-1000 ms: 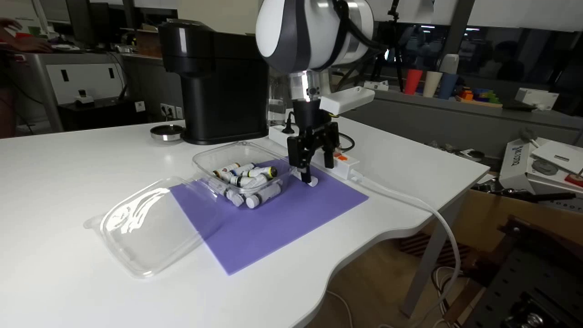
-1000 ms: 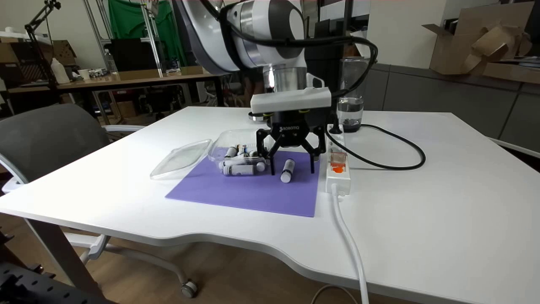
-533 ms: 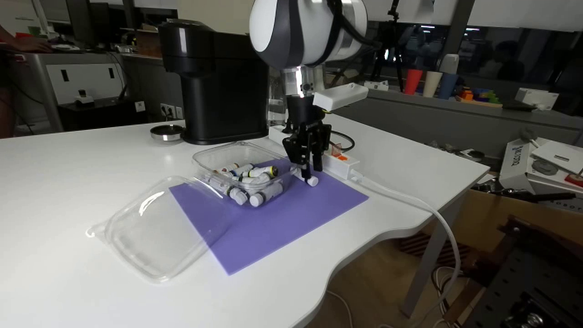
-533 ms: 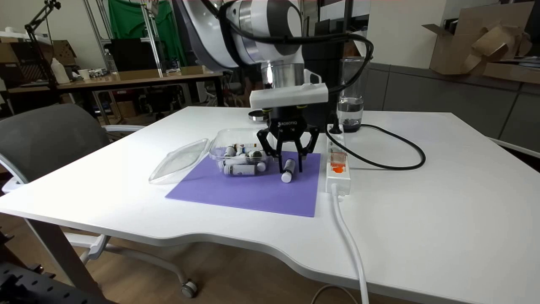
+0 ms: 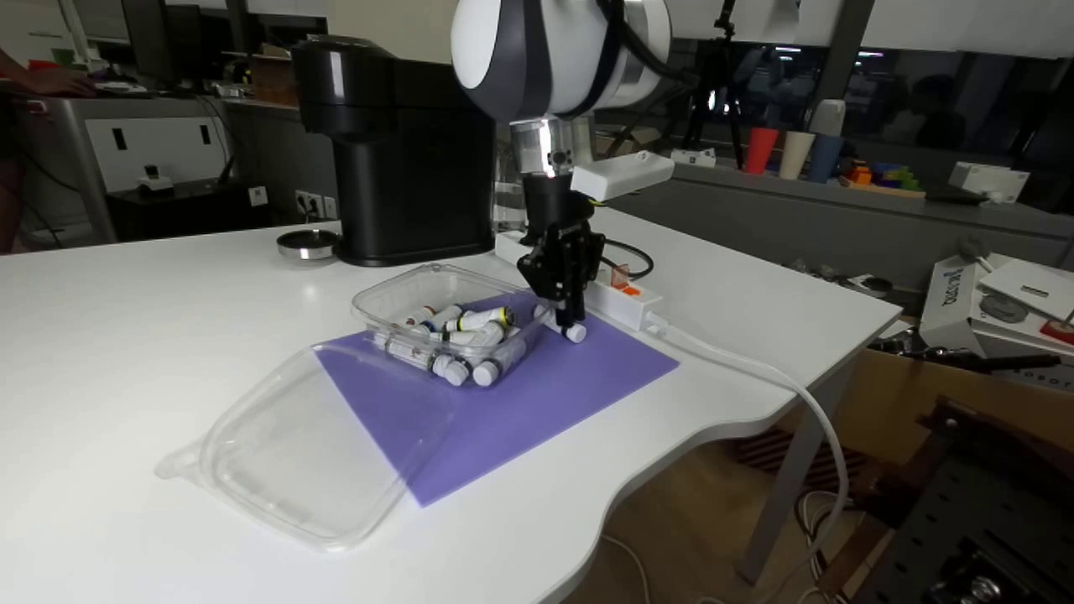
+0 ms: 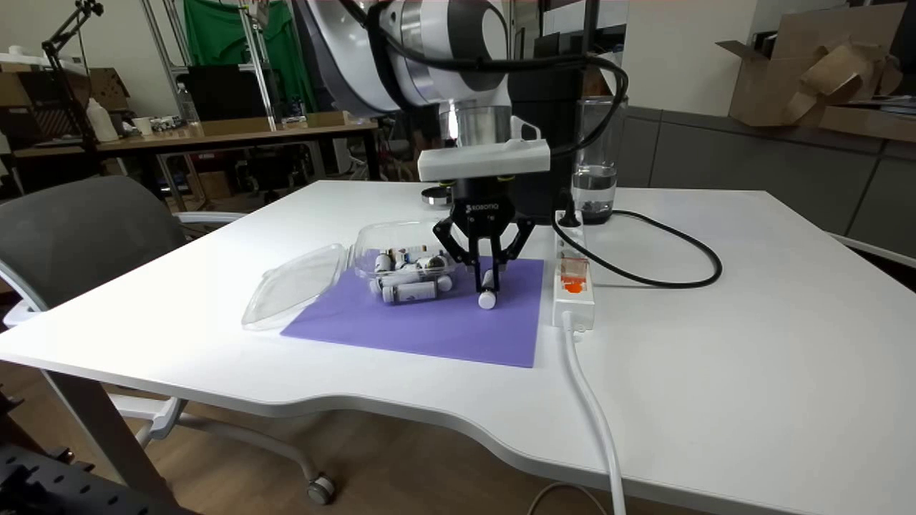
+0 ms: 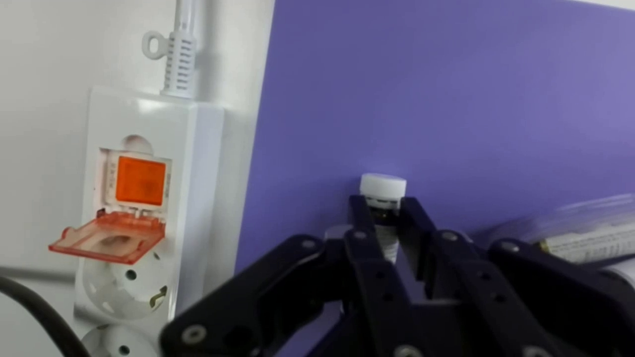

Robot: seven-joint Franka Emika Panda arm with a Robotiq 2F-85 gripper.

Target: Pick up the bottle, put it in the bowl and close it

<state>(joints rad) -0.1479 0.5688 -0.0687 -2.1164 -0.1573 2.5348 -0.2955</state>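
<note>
My gripper (image 7: 383, 204) is shut on the bottle, its two fingers on either side of the neck just below the white cap (image 7: 383, 186). This bottle (image 6: 486, 300) lies on the purple mat, cap outward, beside the bowl; the fingers hide much of its body. The bowl is a clear plastic container (image 5: 401, 294) on the mat, with several similar small bottles (image 5: 482, 319) in it. Its clear lid (image 5: 310, 453) lies open on the side away from my gripper, partly over the mat and partly over the white table. In the wrist view the bowl's edge (image 7: 570, 218) is blurred.
A white power strip (image 7: 154, 119) with an orange switch runs along the mat's edge, close to my gripper, with a black cable (image 6: 658, 222). Behind stand a black machine (image 5: 411, 159), a round metal dish (image 5: 308, 243) and a clear water vessel (image 6: 595, 179).
My gripper has come slightly toward the bowl, and its fingers have closed around the bottle. The bowl has shifted and turned a little, its lid swinging toward the table's front edge.
</note>
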